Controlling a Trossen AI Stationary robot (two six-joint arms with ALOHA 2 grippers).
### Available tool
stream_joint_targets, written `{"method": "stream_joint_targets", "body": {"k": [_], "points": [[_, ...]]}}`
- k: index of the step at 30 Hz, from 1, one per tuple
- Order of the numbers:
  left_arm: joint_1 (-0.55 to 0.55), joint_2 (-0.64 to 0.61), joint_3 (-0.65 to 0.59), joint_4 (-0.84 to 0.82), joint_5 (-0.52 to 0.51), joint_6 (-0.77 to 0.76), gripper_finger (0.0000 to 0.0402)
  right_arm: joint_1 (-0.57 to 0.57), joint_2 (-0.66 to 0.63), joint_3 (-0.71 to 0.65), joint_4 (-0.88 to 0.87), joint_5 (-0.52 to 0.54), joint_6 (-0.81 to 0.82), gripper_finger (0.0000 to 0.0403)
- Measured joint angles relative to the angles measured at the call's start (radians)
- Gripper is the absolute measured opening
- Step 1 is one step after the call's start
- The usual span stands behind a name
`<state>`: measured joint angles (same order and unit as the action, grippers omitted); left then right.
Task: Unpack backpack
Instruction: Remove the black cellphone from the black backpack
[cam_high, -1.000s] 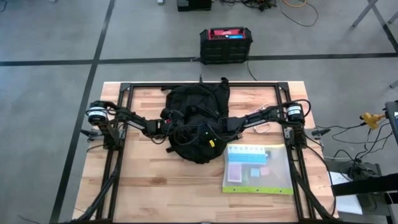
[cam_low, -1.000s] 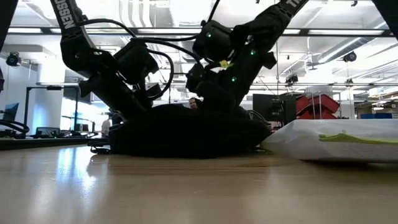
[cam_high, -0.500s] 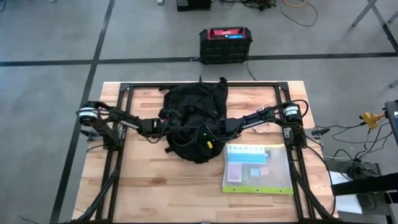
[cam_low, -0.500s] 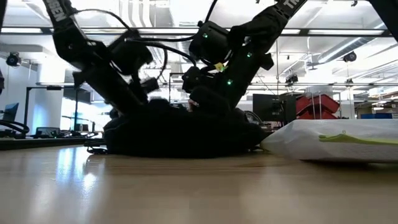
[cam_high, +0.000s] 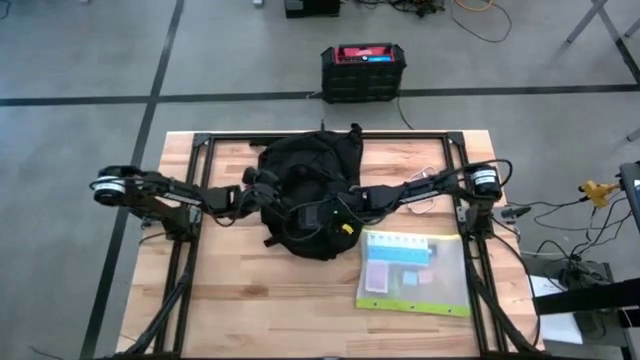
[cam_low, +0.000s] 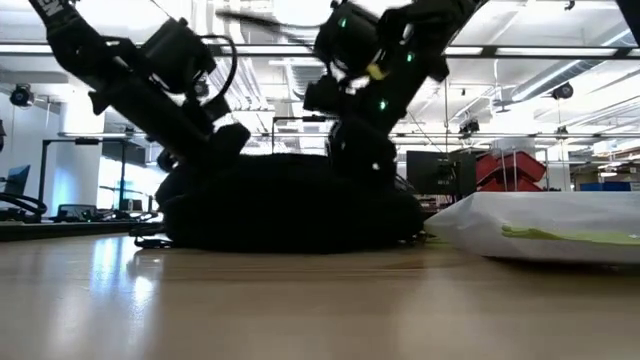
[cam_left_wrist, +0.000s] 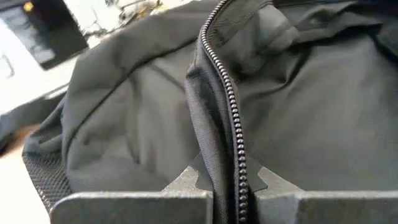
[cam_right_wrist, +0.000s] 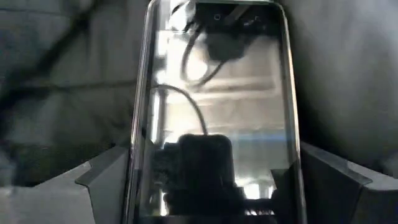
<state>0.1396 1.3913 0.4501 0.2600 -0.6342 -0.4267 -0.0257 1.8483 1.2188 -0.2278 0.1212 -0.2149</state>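
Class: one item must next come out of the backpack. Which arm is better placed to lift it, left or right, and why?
Right. The right pincer is shut on a smartphone inside the backpack; the left pincer grips the zipper edge.

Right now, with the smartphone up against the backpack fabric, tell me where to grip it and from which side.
Grip the smartphone across its two long edges, coming in from one short end along its length. Its glossy face is wide and flat and offers no hold, while the narrow width fits between the fingers. The right tool already straddles it that way, with backpack fabric behind.
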Motion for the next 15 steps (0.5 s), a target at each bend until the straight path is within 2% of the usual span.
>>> {"method": "stream_joint_targets", "body": {"k": [4, 8, 11, 15], "points": [[0.018, 0.048, -0.029, 0.018, 0.0, -0.06, 0.0, 0.032, -0.077, 0.015, 0.033, 0.01, -0.059, 0.0336], [0.018, 0.118, -0.043, 0.054, 0.027, -0.114, 0.0, 0.045, -0.167, 0.036, -0.007, 0.113, -0.115, 0.0336], [0.015, 0.153, -0.045, 0.058, 0.049, -0.138, 0.0, 0.008, -0.239, 0.035, -0.117, 0.209, -0.12, 0.0336], [0.013, 0.154, -0.054, 0.02, 0.049, -0.167, 0.0, -0.092, -0.304, 0.013, -0.285, 0.222, 0.005, 0.0336]]}}
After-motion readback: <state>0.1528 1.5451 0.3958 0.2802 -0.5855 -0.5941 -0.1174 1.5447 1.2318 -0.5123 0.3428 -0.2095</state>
